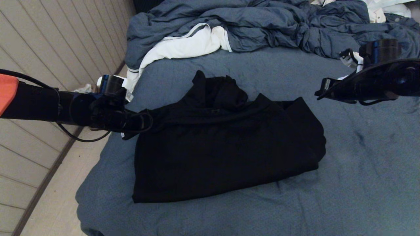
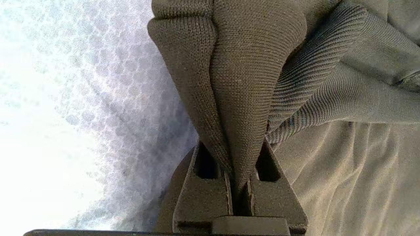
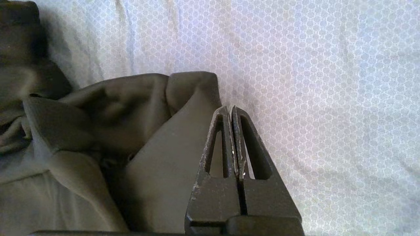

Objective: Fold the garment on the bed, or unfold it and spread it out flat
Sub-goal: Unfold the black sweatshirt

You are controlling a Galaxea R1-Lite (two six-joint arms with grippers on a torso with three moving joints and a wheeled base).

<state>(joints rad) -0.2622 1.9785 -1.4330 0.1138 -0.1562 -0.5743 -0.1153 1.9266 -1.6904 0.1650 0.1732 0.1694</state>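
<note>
The black hooded garment lies folded into a rough rectangle on the slate-blue bed, its hood bunched at the far edge. My left gripper is at the garment's left side, shut on a fold of its ribbed cloth, which rises tight between the fingers. My right gripper hovers above the sheet beyond the garment's right corner, shut with nothing in it; its fingertips press together.
A rumpled blue-grey duvet and a white cloth with a grey stripe are heaped at the far end of the bed. The bed's left edge drops to a pale floor by a panelled wall.
</note>
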